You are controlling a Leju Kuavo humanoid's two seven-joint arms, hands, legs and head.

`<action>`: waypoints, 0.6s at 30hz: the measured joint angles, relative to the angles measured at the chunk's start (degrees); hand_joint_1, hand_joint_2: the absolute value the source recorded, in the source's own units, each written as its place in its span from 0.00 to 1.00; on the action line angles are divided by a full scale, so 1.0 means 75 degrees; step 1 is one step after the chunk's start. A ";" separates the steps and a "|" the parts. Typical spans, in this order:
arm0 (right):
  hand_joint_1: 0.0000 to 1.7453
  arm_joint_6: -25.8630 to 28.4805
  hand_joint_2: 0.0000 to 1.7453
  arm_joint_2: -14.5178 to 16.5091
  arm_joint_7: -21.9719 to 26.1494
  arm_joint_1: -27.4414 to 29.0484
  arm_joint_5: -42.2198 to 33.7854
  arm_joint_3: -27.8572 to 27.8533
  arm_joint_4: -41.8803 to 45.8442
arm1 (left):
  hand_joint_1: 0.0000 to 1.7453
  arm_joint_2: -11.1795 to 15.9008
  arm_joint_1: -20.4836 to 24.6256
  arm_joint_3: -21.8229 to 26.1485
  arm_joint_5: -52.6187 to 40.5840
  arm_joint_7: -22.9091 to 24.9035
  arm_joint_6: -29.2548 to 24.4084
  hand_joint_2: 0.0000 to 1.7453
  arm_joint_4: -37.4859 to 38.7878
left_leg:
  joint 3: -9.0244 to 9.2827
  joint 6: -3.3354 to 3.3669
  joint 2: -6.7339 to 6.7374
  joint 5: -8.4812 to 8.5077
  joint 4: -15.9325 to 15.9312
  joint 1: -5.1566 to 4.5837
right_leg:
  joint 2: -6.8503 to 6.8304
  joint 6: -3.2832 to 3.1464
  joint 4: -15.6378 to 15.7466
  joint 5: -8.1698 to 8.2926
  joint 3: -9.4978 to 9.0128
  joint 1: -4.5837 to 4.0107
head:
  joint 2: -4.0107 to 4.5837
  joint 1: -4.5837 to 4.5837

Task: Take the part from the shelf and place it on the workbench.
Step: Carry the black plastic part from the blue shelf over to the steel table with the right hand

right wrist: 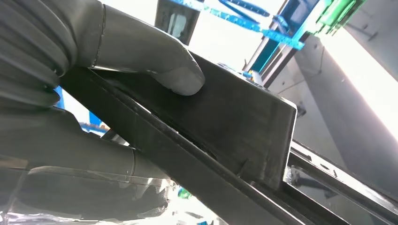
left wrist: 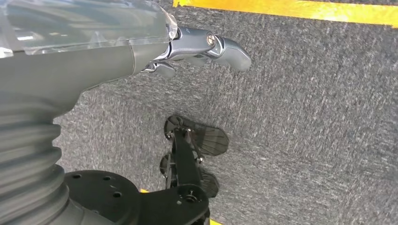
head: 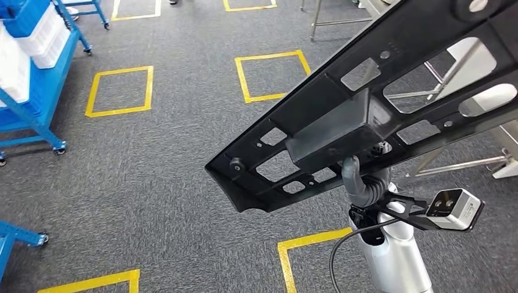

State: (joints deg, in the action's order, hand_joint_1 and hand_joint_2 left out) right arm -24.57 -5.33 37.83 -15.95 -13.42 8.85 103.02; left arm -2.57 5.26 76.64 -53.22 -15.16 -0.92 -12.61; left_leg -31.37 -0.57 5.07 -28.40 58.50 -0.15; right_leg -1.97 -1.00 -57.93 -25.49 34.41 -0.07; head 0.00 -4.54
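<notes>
A long black plastic part (head: 366,110) with many cut-outs and a boxy block in its middle hangs slantwise over the grey carpet in the head view. My right hand (head: 361,178) grips it from below near that block, at the end of the silver arm rising from the lower right. Close up in the right wrist view, the grey thumb (right wrist: 178,75) presses on the part's black block (right wrist: 234,122). My left hand (left wrist: 206,47) hangs over the carpet, its fingers holding nothing.
A blue wheeled shelf (head: 36,116) with white bins stands at the left, and another blue frame (head: 12,238) sits at the lower left. Yellow taped squares (head: 119,91) mark the carpet. Metal table legs (head: 464,162) stand at the right, behind the part.
</notes>
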 joint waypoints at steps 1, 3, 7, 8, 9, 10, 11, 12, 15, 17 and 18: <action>1.00 0.0004 1.00 -0.0006 0.0021 0.0006 -0.0001 -0.0001 -0.0001 | 0.00 0.0013 0.0003 -0.0001 -0.0003 -0.0015 0.0009 1.00 0.0000 | -0.0108 -0.0036 -0.0162 -0.0167 0.0259 0.0017 | 0.0079 -0.0042 0.0034 0.0022 -0.0019 0.0026 | 0.0000 0.0000; 1.00 0.0005 1.00 -0.0002 0.0055 0.0040 -0.0003 0.0000 -0.0006 | 0.00 0.0036 -0.0014 -0.0003 -0.0001 -0.0043 0.0011 1.00 0.0000 | -0.0572 -0.0080 -0.0510 -0.0648 0.1239 0.0048 | 0.0246 -0.0089 0.0050 0.0038 -0.0033 0.0040 | 0.0000 -0.0001; 1.00 -0.0022 1.00 0.0021 0.0077 0.0117 0.0000 0.0001 -0.0017 | 0.00 0.0091 -0.0048 -0.0004 0.0033 -0.0073 -0.0015 1.00 0.0000 | -0.0974 -0.0114 -0.0623 -0.0528 0.1846 0.0071 | 0.0660 -0.0087 0.0016 0.0033 -0.0045 0.0043 | 0.0000 -0.0001; 1.00 -0.0028 1.00 0.0031 0.0077 0.0114 0.0000 0.0002 -0.0018 | 0.00 0.0106 -0.0043 -0.0004 0.0044 -0.0085 -0.0017 1.00 0.0000 | -0.0760 -0.0113 -0.0696 -0.0206 0.1326 0.0093 | 0.0762 -0.0070 -0.0008 0.0021 -0.0050 0.0050 | 0.0000 -0.0001; 1.00 -0.0033 1.00 0.0044 0.0077 0.0106 -0.0001 0.0002 -0.0018 | 0.00 0.0119 -0.0037 -0.0003 0.0055 -0.0098 -0.0017 1.00 0.0000 | -0.0531 -0.0107 -0.0857 0.0020 0.0795 0.0119 | 0.0855 -0.0038 -0.0042 0.0005 -0.0043 0.0049 | 0.0000 -0.0001; 1.00 -0.0038 1.00 0.0059 0.0070 0.0092 -0.0002 0.0002 -0.0017 | 0.00 0.0129 -0.0032 -0.0001 0.0066 -0.0115 -0.0017 1.00 0.0000 | -0.0343 -0.0090 -0.1012 0.0172 0.0367 0.0142 | 0.0946 0.0002 -0.0082 -0.0008 -0.0019 0.0051 | 0.0000 -0.0001; 1.00 -0.0042 1.00 0.0075 0.0059 0.0076 -0.0004 0.0001 -0.0015 | 0.00 0.0135 -0.0030 0.0001 0.0079 -0.0134 -0.0017 1.00 -0.0001 | -0.0233 -0.0066 -0.1134 0.0227 0.0115 0.0153 | 0.1025 0.0049 -0.0112 -0.0010 0.0014 0.0055 | 0.0000 0.0000; 1.00 -0.0048 1.00 0.0090 0.0045 0.0064 -0.0008 0.0001 -0.0013 | 0.00 0.0139 -0.0026 0.0003 0.0091 -0.0154 -0.0017 1.00 -0.0002 | -0.0204 -0.0027 -0.1185 0.0198 0.0048 0.0146 | 0.1099 0.0103 -0.0120 0.0001 0.0048 0.0060 | 0.0000 0.0000; 1.00 -0.0085 1.00 0.0105 -0.0007 0.0028 -0.0019 -0.0001 0.0013 | 0.00 0.0146 0.0006 0.0005 0.0128 -0.0204 -0.0017 1.00 -0.0003 | -0.0174 0.0148 -0.0969 0.0268 -0.0044 0.0135 | 0.1122 0.0245 -0.0163 -0.0017 0.0126 0.0088 | 0.0000 0.0000; 1.00 -0.0115 1.00 0.0109 -0.0017 -0.0032 -0.0026 -0.0004 0.0031 | 0.00 0.0147 0.0013 0.0006 0.0138 -0.0223 -0.0018 1.00 -0.0004 | -0.0159 0.0241 -0.0794 0.0313 -0.0117 0.0136 | 0.0734 0.0295 -0.0693 -0.0352 0.0377 0.0074 | 0.0000 0.0000; 1.00 -0.0129 1.00 0.0113 -0.0017 -0.0058 -0.0031 -0.0004 0.0035 | 0.00 0.0150 0.0003 0.0007 0.0138 -0.0228 -0.0019 1.00 -0.0005 | -0.0160 0.0262 -0.0710 0.0315 -0.0126 0.0115 | 0.0514 0.0316 -0.1173 -0.0604 0.0604 0.0066 | 0.0000 0.0001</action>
State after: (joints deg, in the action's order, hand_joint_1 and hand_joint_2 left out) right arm -25.53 -4.49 37.70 -16.39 -13.65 8.82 103.29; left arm -1.45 5.28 76.69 -52.18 -16.87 -1.06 -12.65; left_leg -32.57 1.40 -0.26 -26.04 57.56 0.71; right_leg 1.89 1.37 -66.73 -30.02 38.94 0.42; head 0.00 -4.54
